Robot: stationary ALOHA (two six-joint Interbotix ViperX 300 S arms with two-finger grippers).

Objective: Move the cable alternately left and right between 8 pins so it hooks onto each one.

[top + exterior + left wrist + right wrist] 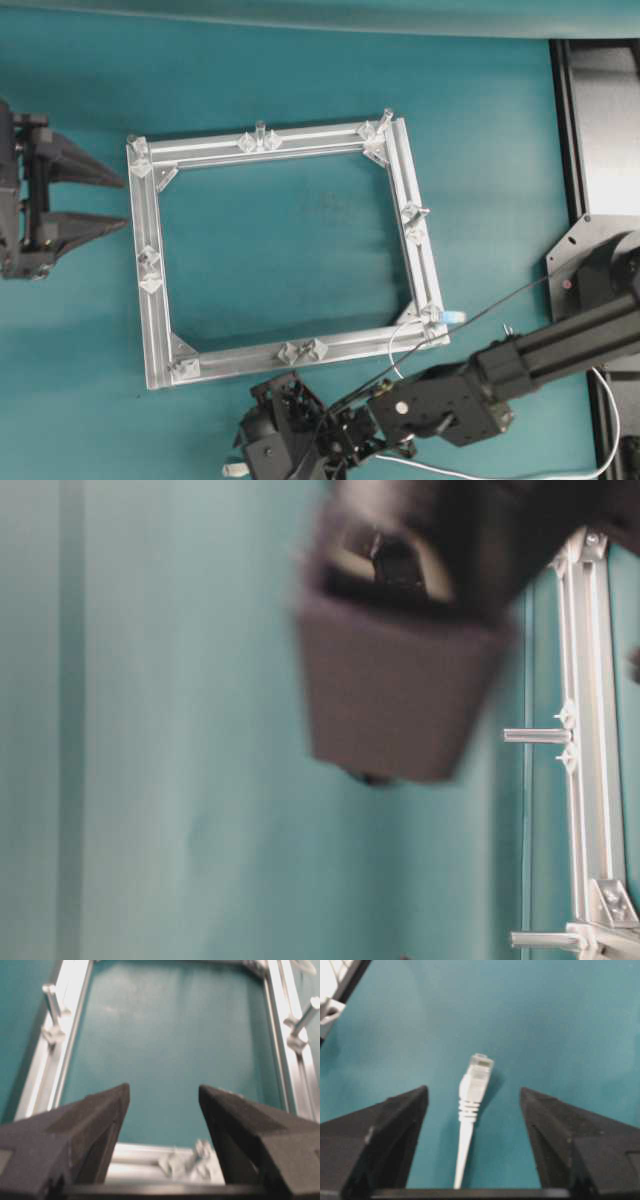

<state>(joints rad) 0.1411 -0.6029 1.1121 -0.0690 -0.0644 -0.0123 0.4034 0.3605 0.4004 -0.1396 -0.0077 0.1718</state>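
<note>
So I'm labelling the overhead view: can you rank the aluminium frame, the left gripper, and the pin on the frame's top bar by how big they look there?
1. Aluminium frame, by far the largest.
2. Left gripper, open, partly cut off at the picture's edge, so its full extent is unsure.
3. Pin on the top bar, tiny.

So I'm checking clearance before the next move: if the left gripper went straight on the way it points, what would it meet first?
Probably the table inside the aluminium frame, low ahead of the left gripper's open fingers; depth is hard to judge.
</note>
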